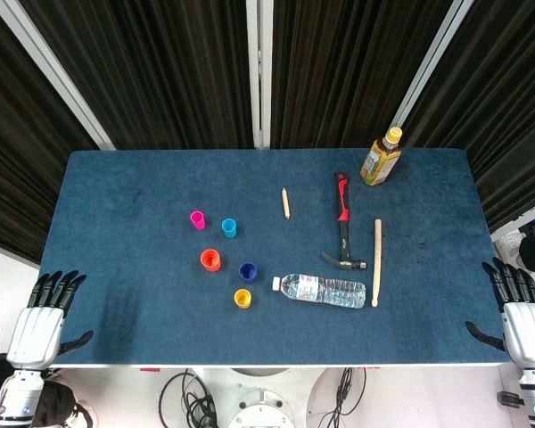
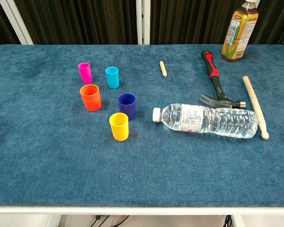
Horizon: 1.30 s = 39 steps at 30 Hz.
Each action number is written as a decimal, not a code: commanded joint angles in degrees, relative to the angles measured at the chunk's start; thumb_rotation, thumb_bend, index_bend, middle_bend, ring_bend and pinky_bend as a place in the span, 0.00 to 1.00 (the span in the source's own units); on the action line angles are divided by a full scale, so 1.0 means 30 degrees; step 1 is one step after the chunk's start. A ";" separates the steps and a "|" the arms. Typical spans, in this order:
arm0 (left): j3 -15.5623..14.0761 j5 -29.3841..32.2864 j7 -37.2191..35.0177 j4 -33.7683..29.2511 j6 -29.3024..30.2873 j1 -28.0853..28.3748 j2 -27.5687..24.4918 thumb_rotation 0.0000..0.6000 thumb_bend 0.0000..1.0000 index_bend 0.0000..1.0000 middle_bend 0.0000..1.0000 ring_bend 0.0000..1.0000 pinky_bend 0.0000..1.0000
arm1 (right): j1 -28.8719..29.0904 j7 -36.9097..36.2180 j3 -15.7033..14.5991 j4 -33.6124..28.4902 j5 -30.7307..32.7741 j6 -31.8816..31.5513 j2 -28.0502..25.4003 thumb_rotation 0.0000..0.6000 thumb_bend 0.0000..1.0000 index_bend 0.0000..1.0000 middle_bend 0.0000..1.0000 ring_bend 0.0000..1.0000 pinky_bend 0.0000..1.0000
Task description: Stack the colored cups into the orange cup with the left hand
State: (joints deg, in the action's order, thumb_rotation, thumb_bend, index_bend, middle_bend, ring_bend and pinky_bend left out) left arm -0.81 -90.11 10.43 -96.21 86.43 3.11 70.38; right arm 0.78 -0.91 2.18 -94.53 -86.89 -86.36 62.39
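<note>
The orange cup stands upright left of the table's middle. Around it stand a pink cup, a light blue cup, a dark blue cup and a yellow cup, all upright and apart from one another. My left hand hangs open off the table's front left corner, far from the cups. My right hand is open at the front right corner. Neither hand shows in the chest view.
A clear water bottle lies on its side right of the cups. Behind it are a red-handled hammer, a long wooden stick, a short wooden peg and a tea bottle.
</note>
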 commanded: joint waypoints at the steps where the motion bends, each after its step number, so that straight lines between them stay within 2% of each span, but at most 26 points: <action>1: -0.0003 0.0018 0.0048 0.0007 -0.0039 0.0015 0.0021 1.00 0.11 0.12 0.07 0.00 0.00 | 0.0016 0.0012 -0.0010 0.0023 0.0016 0.0043 0.0003 1.00 0.09 0.00 0.00 0.00 0.00; 8: 0.0067 -0.0328 -0.0132 -0.0230 0.0270 0.0032 -0.0082 1.00 0.11 0.12 0.07 0.00 0.00 | -0.0102 -0.0320 0.0051 0.0243 0.0051 -0.0201 0.0001 1.00 0.09 0.00 0.00 0.00 0.00; 15: 0.0863 -0.1142 -0.0890 -0.2604 -0.0616 0.1422 -0.1810 1.00 0.12 0.12 0.07 0.00 0.00 | -0.0224 -0.0394 -0.0013 0.0326 -0.0075 -0.0398 0.0001 1.00 0.09 0.00 0.00 0.00 0.00; 19: 0.1711 -0.1242 -0.0331 -0.4666 -0.2410 0.3057 -0.3091 1.00 0.13 0.12 0.07 0.00 0.00 | -0.0309 -0.0478 0.0022 0.0244 -0.0051 -0.0556 -0.0020 1.00 0.09 0.00 0.00 0.00 0.00; 23: 0.2831 -0.0579 0.0960 -0.6316 -0.5216 0.5331 -0.3657 1.00 0.13 0.12 0.07 0.00 0.00 | -0.0319 -0.0520 0.0069 0.0258 0.0086 -0.0505 -0.0068 1.00 0.09 0.00 0.00 0.00 0.00; 27: 0.4112 0.1020 0.1631 -0.6819 -0.7709 0.7615 -0.3039 1.00 0.13 0.12 0.07 0.00 0.00 | -0.0280 -0.0589 0.0036 0.0410 0.0177 -0.0303 0.0032 1.00 0.09 0.00 0.00 0.00 0.00; 31: 0.5190 0.3478 0.2107 -0.6414 -1.0134 0.9962 -0.1733 1.00 0.15 0.12 0.07 0.00 0.00 | -0.0321 -0.0715 -0.0045 0.0606 0.0169 -0.0246 0.0134 1.00 0.09 0.00 0.00 0.00 0.00; 34: 0.5522 0.4938 0.2683 -0.5651 -1.1379 1.1394 -0.0567 1.00 0.15 0.12 0.07 0.04 0.00 | -0.0388 -0.0909 -0.0050 0.0777 0.0240 -0.0275 0.0171 1.00 0.09 0.00 0.00 0.00 0.00; 39: 0.5442 0.6792 0.3567 -0.4272 -1.2666 1.3139 0.1227 1.00 0.16 0.12 0.09 0.10 0.00 | -0.0504 -0.1293 -0.0027 0.1029 0.0329 -0.0376 0.0137 1.00 0.09 0.00 0.00 0.00 0.00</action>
State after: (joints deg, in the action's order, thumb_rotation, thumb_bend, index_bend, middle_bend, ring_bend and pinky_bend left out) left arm 15.19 -71.92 19.56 -111.02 50.30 40.37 71.87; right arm -0.67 -4.65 2.08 -91.55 -85.95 -87.43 62.83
